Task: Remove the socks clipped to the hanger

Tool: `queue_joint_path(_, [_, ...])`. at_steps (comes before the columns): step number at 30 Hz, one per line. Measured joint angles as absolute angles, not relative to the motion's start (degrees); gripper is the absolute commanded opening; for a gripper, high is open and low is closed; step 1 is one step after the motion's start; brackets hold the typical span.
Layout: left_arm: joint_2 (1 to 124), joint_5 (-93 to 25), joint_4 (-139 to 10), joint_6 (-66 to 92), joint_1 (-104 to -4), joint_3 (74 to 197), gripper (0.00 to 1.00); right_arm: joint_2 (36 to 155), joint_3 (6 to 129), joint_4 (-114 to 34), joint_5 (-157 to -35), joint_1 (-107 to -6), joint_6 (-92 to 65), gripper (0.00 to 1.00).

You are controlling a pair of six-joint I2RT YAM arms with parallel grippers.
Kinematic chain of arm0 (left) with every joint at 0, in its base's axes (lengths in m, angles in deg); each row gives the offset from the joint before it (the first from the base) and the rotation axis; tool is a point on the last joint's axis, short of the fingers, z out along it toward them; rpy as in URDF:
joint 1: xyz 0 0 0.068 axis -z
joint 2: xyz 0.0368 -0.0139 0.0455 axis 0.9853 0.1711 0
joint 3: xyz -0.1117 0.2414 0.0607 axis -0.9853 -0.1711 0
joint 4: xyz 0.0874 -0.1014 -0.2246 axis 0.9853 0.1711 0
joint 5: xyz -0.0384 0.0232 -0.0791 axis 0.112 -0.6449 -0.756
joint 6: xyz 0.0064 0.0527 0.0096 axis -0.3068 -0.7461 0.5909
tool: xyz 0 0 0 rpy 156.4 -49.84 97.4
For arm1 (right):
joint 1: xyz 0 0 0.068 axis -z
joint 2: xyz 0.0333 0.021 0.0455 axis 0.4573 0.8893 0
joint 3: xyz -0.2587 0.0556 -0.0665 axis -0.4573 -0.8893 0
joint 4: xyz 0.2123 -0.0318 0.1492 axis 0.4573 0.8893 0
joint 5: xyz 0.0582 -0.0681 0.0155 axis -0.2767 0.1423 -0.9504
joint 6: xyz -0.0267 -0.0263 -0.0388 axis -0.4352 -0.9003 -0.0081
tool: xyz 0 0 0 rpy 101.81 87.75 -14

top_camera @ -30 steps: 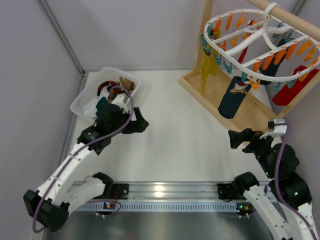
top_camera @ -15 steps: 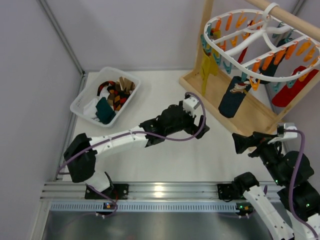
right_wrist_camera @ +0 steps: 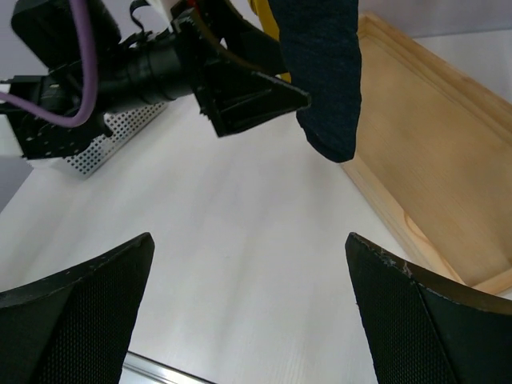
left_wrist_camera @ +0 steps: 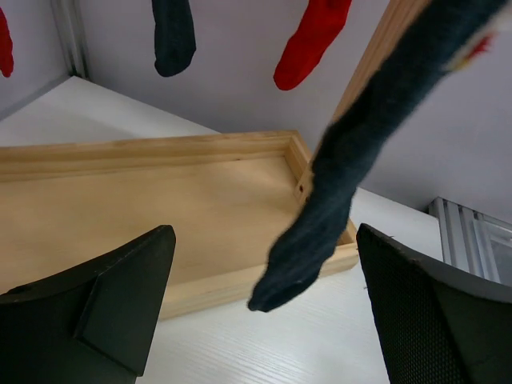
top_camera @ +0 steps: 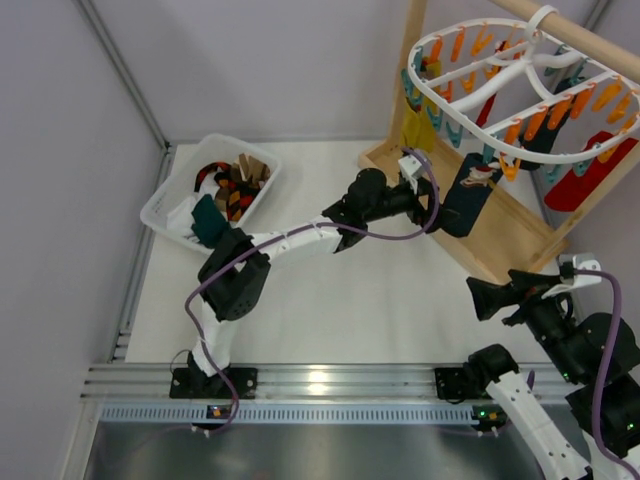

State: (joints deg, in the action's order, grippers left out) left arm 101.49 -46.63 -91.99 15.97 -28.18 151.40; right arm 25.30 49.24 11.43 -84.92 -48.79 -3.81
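The navy sock [top_camera: 462, 200] hangs from the near rim of the hanger [top_camera: 497, 78] above the wooden stand base [top_camera: 505, 240]. Its long axis is roughly vertical, with the toe [left_wrist_camera: 292, 276] lowest and clear of the base. The sock lies directly ahead of the left gripper [top_camera: 425, 200], just beyond the fingertips and slightly right of their centreline in the left wrist view. The jaws are spread wide and hold nothing. The right gripper [top_camera: 482, 298], also spread wide and holding nothing, sits high over the worktop [top_camera: 330, 300], well apart from the sock. The left arm is therefore judged the nearer one for the grasp.
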Motion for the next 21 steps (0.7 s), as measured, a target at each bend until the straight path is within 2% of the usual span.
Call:
queue_joint_path(3, [104.8, -50.1, -92.8, 16.7, -30.3, 155.2, 0.99, 25.3, 49.4, 11.6, -85.9, -48.8, -3.9, 1.00])
queue_joint_path(7, [108.8, -56.4, -93.0, 18.5, -30.7, 159.7, 0.90, 25.3, 49.6, 11.6, -86.9, -48.8, -4.2, 1.00])
queue_joint_path(10, [109.6, -60.0, -93.1, 19.6, -29.7, 160.8, 0.72, 25.3, 49.6, 11.5, -87.5, -48.8, -4.1, 0.99])
queue_joint_path(11, [109.6, -60.9, -93.2, 19.8, -29.3, 160.9, 0.56, 25.4, 49.6, 11.5, -87.8, -48.8, -4.1, 0.99])
queue_joint_path(13, [109.6, -62.0, -93.6, 20.2, -28.6, 160.9, 0.38, 25.4, 49.6, 11.4, -88.4, -48.8, -4.1, 1.00])
queue_joint_path(14, [109.6, -62.0, -94.1, 20.4, -28.2, 160.6, 0.24, 25.4, 49.6, 11.4, -88.5, -48.8, -4.0, 0.99])
queue_joint_path(15, [109.3, -62.0, -94.4, 20.5, -27.9, 159.9, 0.16, 25.5, 49.6, 11.4, -88.6, -48.8, -4.0, 1.00])
queue_joint_path(17, [108.0, -60.4, -95.1, 20.7, -27.2, 157.0, 0.08, 25.7, 49.6, 11.4, -88.6, -48.8, -4.0, 1.00])
queue_joint_path(18, [107.0, -58.8, -95.3, 20.8, -26.9, 154.8, 0.00, 25.8, 49.6, 11.3, -88.6, -48.8, -3.9, 1.00])
queue_joint_path(21, [103.3, -53.2, -95.5, 20.8, -25.8, 148.5, 0.00, 26.7, 50.4, 11.5, -87.2, -48.8, -3.6, 1.00])
